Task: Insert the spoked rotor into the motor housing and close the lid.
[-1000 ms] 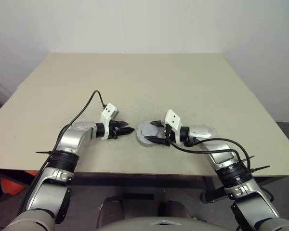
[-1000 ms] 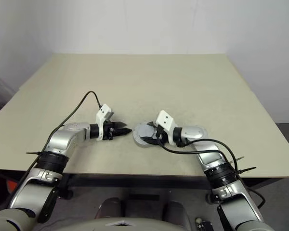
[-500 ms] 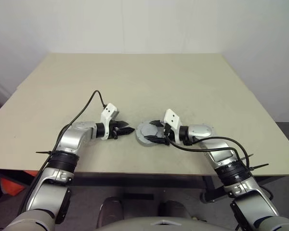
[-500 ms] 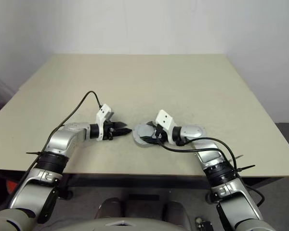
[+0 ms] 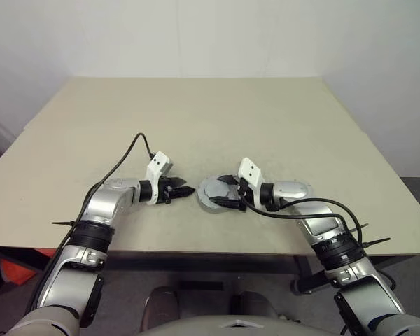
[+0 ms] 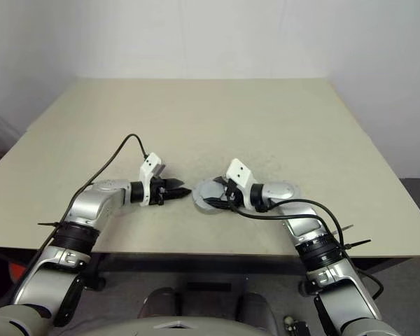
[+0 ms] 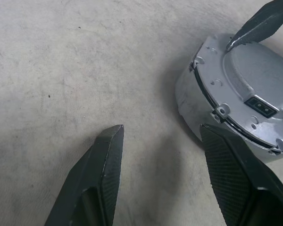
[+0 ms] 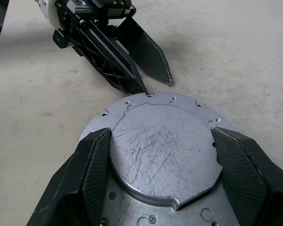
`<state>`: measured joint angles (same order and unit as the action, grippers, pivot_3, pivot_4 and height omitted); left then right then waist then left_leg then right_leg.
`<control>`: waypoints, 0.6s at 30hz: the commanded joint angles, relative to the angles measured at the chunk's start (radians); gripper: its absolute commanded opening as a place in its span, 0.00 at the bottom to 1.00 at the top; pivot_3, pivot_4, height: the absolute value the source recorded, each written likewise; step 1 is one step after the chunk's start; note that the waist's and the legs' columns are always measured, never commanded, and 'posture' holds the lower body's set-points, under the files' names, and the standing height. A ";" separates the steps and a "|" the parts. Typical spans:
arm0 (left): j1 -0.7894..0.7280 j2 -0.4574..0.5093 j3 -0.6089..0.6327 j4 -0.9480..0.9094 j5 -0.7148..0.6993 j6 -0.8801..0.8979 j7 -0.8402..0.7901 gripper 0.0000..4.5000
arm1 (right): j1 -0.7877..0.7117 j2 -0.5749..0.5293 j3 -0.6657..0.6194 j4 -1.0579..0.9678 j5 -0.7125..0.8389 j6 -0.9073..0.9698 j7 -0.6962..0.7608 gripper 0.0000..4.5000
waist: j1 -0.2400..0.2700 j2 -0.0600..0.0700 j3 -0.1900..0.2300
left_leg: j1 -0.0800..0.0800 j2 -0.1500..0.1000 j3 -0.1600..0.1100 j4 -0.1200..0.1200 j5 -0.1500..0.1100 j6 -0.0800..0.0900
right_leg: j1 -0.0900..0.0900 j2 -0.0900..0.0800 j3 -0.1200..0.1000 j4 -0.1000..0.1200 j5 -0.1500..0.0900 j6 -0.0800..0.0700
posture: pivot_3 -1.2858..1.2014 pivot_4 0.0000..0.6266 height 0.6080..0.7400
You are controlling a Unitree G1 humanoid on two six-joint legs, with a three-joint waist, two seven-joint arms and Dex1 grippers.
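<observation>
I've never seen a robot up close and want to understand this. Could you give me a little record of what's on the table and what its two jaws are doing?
Table: beige, bears one round metal assembly
Lid: grey, scratched, sitting on top of the motor housing
Left gripper: jaws open, beside the housing, apart from it
Right gripper: jaws open, straddling the lid's raised centre; whether they press on it cannot be told
</observation>
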<state>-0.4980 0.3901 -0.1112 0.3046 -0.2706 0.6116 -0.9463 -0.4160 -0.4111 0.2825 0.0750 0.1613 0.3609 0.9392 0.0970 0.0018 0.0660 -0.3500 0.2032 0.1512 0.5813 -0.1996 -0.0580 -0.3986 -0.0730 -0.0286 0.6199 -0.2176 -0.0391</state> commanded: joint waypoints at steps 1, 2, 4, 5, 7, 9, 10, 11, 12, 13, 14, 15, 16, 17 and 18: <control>-0.008 0.011 0.004 -0.031 -0.005 -0.002 0.001 0.61 | -0.024 0.001 -0.026 -0.048 0.026 0.001 0.007 0.65 | 0.000 0.000 0.000 | 0.000 0.000 0.000 0.000 0.000 0.000 | 0.000 0.000 0.000 0.000 0.000 0.000 | 0.52 0.00 1.00; -0.008 0.011 0.004 -0.031 -0.005 -0.002 0.001 0.61 | -0.025 0.002 -0.026 -0.047 0.025 0.000 0.007 0.65 | 0.000 0.000 0.000 | 0.000 0.000 0.000 0.000 0.000 0.000 | 0.000 0.000 0.000 0.000 0.000 0.000 | 0.52 0.00 1.00; -0.007 0.011 0.004 -0.031 -0.005 -0.003 0.001 0.61 | -0.026 0.003 -0.026 -0.046 0.024 -0.001 0.007 0.65 | 0.000 0.000 0.000 | 0.000 0.000 0.000 0.000 0.000 0.000 | 0.000 0.000 0.000 0.000 0.000 0.000 | 0.52 0.00 1.00; -0.007 0.012 0.004 -0.031 -0.005 -0.003 0.001 0.61 | -0.026 0.003 -0.026 -0.046 0.024 -0.001 0.007 0.65 | 0.000 0.000 0.000 | 0.000 0.000 0.000 0.000 0.000 0.000 | 0.000 0.000 0.000 0.000 0.000 0.000 | 0.52 0.00 1.00; -0.007 0.012 0.004 -0.032 -0.005 -0.002 0.001 0.61 | -0.026 0.004 -0.027 -0.047 0.024 -0.002 0.006 0.65 | 0.000 0.000 0.000 | 0.000 0.000 0.000 0.000 0.000 0.000 | 0.000 0.000 0.000 0.000 0.000 0.000 | 0.52 0.00 1.00; -0.006 0.012 0.004 -0.033 -0.005 -0.001 0.002 0.61 | -0.026 0.005 -0.027 -0.048 0.025 -0.002 0.005 0.65 | 0.000 0.000 0.000 | 0.000 0.000 0.000 0.000 0.000 0.000 | 0.000 0.000 0.000 0.000 0.000 0.000 | 0.52 0.00 1.00; -0.005 0.013 0.004 -0.034 -0.005 -0.001 0.002 0.61 | -0.026 0.006 -0.028 -0.051 0.026 -0.003 0.005 0.65 | 0.000 0.000 0.000 | 0.000 0.000 0.000 0.000 0.000 0.000 | 0.000 0.000 0.000 0.000 0.000 0.000 | 0.52 0.00 1.00; -0.004 0.013 0.004 -0.034 -0.005 -0.001 0.002 0.61 | -0.026 0.006 -0.030 -0.058 0.029 -0.002 0.006 0.65 | 0.000 0.000 0.000 | 0.000 0.000 0.000 0.000 0.000 0.000 | 0.000 0.000 0.000 0.000 0.000 0.000 | 0.52 0.00 1.00; -0.004 0.013 0.003 -0.034 -0.005 -0.001 0.002 0.61 | -0.026 0.006 -0.031 -0.065 0.031 0.000 0.007 0.65 | 0.000 0.000 0.000 | 0.000 0.000 0.000 0.000 0.000 0.000 | 0.000 0.000 0.000 0.000 0.000 0.000 | 0.52 0.00 1.00; -0.003 0.013 0.003 -0.035 -0.005 -0.001 0.002 0.61 | -0.026 0.006 -0.032 -0.070 0.033 0.001 0.007 0.65 | 0.000 0.000 0.000 | 0.000 0.000 0.000 0.000 0.000 0.000 | 0.000 0.000 0.000 0.000 0.000 0.000 | 0.52 0.00 1.00; -0.002 0.013 0.003 -0.034 -0.005 -0.001 0.002 0.61 | -0.027 0.006 -0.033 -0.074 0.034 0.002 0.007 0.65 | 0.000 0.000 0.000 | 0.000 0.000 0.000 0.000 0.000 0.000 | 0.000 0.000 0.000 0.000 0.000 0.000 | 0.52 0.00 1.00; -0.002 0.012 0.002 -0.033 -0.004 -0.002 0.002 0.61 | -0.027 0.005 -0.033 -0.076 0.034 0.002 0.007 0.65 | 0.000 0.000 0.000 | 0.000 0.000 0.000 0.000 0.000 0.000 | -0.001 0.000 0.000 0.000 0.000 0.000 | 0.52 0.00 1.00; -0.002 0.012 0.002 -0.032 -0.004 -0.003 0.002 0.61 | -0.028 0.005 -0.033 -0.078 0.033 0.001 0.007 0.65 | 0.000 0.000 0.000 | 0.000 0.000 0.000 0.000 0.000 0.000 | -0.001 0.000 0.000 0.000 0.000 0.000 | 0.52 0.00 1.00; -0.002 0.012 0.002 -0.031 -0.004 -0.003 0.002 0.61 | -0.028 0.005 -0.032 -0.079 0.032 0.002 0.006 0.65 | 0.000 0.000 0.000 | 0.000 0.000 0.000 0.000 0.000 0.000 | -0.001 0.000 0.000 0.000 0.000 0.000 | 0.52 0.00 1.00; -0.002 0.012 0.002 -0.031 -0.004 -0.004 0.002 0.61 | -0.028 0.004 -0.032 -0.079 0.032 0.002 0.006 0.65 | 0.000 0.000 0.000 | 0.000 0.000 0.000 0.000 0.000 0.000 | -0.001 0.000 0.000 0.000 0.000 0.000 | 0.52 0.00 1.00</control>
<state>-0.4929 0.3910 -0.1138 0.3046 -0.2699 0.6116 -0.9455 -0.4160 -0.4073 0.2815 0.0574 0.1646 0.3709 0.9407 0.0969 0.0018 0.0660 -0.3503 0.2032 0.1512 0.5813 -0.1997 -0.0577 -0.3993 -0.0730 -0.0287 0.6194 -0.2176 -0.0392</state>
